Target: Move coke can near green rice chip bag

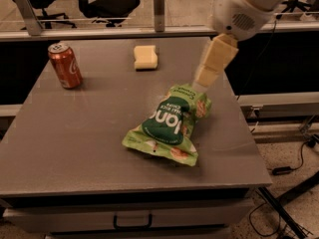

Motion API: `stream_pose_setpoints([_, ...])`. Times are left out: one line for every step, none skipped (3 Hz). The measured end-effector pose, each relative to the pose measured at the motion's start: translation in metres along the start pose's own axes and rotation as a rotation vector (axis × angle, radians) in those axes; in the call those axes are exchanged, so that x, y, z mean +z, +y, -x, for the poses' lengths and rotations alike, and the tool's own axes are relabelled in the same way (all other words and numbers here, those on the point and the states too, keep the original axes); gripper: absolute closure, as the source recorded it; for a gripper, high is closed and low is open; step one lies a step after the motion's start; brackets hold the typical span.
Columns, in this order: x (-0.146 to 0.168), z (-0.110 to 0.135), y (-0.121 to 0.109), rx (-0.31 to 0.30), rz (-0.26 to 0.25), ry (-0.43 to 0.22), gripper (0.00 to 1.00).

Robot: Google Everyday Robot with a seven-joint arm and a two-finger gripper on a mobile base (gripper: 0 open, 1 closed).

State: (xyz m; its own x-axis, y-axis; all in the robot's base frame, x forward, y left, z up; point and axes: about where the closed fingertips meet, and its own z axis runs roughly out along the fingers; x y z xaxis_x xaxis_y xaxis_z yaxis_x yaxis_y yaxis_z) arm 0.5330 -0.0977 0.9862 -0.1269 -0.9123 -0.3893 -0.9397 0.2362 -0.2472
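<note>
The coke can stands upright at the far left of the bench, untouched. A pale yellow sponge lies at the back, to its right. The green rice chip bag lies right of the middle, well apart from the can. My pincer hangs over the bag's far end, carrying nothing; wide or narrow, I cannot tell. I judge this the reach: next I must cross left and come down around the can.

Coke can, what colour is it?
The coke can is red with white writing, silver top; camera view. The tool hovers by the green rice chip bag.
</note>
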Motion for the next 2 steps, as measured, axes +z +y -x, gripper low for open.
stream_pose_setpoints([0.026, 0.044, -0.015, 0.001, 0.003, -0.039, 0.0])
stream_pose_setpoints([0.051, 0.087, -0.025, -0.005, 0.005, -0.068, 0.0])
